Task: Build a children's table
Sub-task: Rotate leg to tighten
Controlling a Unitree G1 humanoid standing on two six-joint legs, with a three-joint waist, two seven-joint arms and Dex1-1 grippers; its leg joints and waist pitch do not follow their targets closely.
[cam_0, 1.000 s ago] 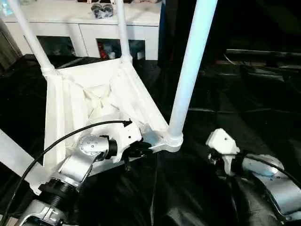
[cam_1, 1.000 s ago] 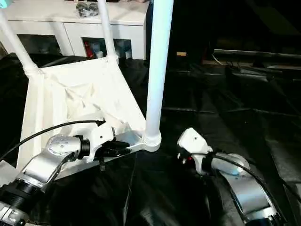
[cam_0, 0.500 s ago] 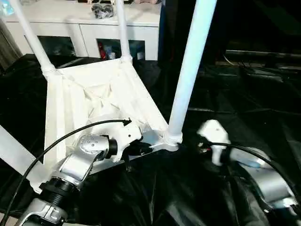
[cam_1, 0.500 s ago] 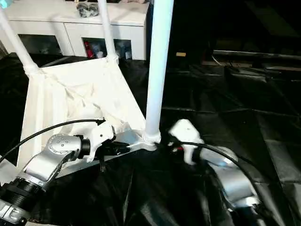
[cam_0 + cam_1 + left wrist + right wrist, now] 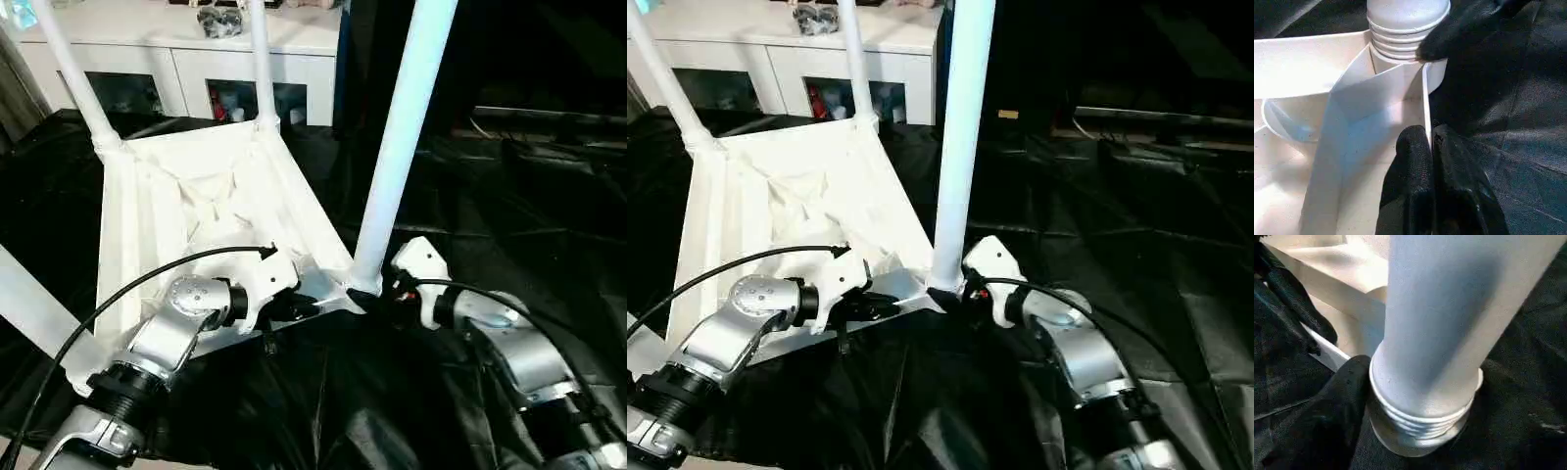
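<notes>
Surface: black-covered work table.
Left gripper: pinching tabletop rim.
Right gripper: around leg base; closure unclear.

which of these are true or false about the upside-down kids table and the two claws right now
1. The tabletop lies with its ribbed underside up. True.
2. The left claw is shut on the tabletop's thin rim. True.
3. The right claw is far out on the black cover, away from any leg. False: it is at the base of the near leg, with a finger against the leg's ribbed collar.
4. The near leg lies flat on the black cover. False: it stands upright in its corner socket.
5. Two far legs stand in the far corners. True.
</notes>
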